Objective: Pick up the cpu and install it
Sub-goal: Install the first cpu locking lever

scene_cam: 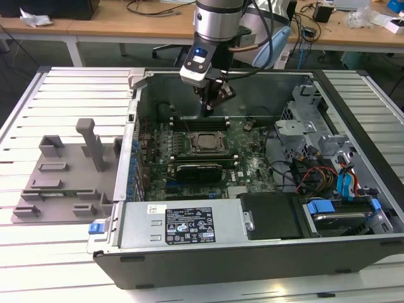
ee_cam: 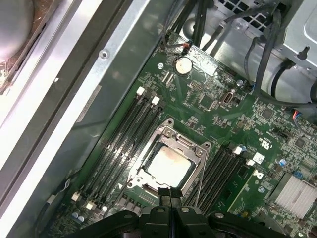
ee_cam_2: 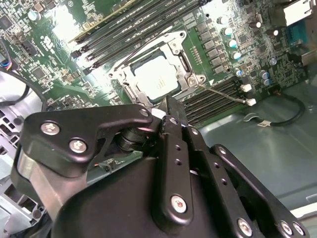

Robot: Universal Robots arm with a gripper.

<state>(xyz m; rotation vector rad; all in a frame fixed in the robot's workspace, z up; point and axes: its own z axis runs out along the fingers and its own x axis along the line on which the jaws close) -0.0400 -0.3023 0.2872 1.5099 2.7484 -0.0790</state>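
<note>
Silver-and-black robot arm (scene_cam: 218,19) descending vertically from above into an open dark-grey metal computer case (scene_cam: 252,255), which lies on its side on a white slatted desk (scene_cam: 57,101). The black two-fingered end effector (scene_cam: 208,108) points straight down and hangs above the green motherboard (scene_cam: 252,165), near the case's far wall. In both wrist views its fingers (ee_cam: 166,198) are pressed together along a thin seam, with nothing gripped between them. The cpu, a small flat square chip with a silver-grey metal top plate (ee_cam: 168,166), lies seated in the metal-framed socket (ee_cam: 198,148) on the motherboard, below the fingertips and apart from them. It lies flat, top plate facing up toward the end effector; being square, it has no marked long axis, and its edges run parallel to the socket frame and to the black memory slots (ee_cam: 124,141) beside it. A grey plastic fixture tray (scene_cam: 63,183) rests on the desk at the exterior view's left, just beside the case.
</note>
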